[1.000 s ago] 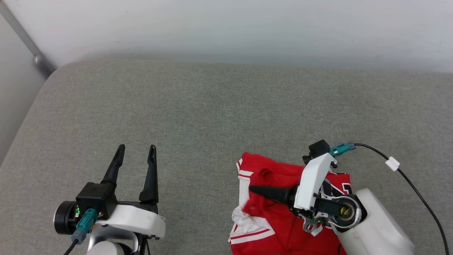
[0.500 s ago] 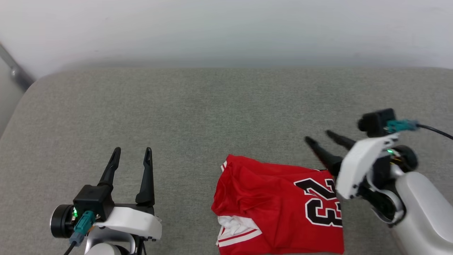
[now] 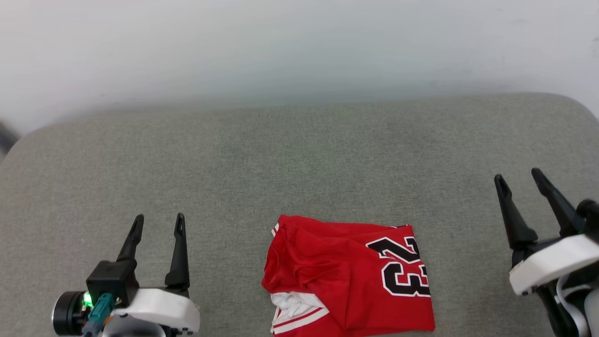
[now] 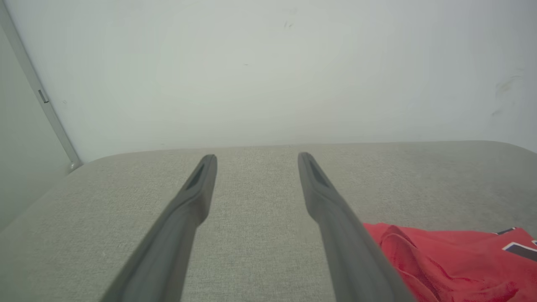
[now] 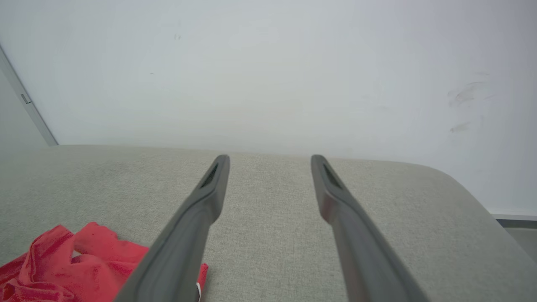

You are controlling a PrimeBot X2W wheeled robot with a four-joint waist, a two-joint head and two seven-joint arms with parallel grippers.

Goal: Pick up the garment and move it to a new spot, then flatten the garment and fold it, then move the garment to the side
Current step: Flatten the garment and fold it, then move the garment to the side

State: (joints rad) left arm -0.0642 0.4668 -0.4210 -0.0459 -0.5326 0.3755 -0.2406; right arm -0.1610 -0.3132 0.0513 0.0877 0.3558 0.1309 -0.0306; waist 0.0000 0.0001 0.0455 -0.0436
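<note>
One garment point(image 3: 327, 271) lies on the grey tabletop point(image 3: 299, 154). It is a red shirt folded into a rough square, low in the head view, between the two pincers and touching neither. Its one black-and-white number print point(image 3: 401, 270) faces up on the right half. One white sleeve point(image 3: 295, 309) with striped trim peeks out at the lower left corner. The left pincer point(image 3: 159, 217) and the right pincer point(image 3: 517, 174) each hold two dark fingers point(image 3: 178, 252) apart (four in all), with nothing between them. One pale wall point(image 3: 299, 47) stands behind.
</note>
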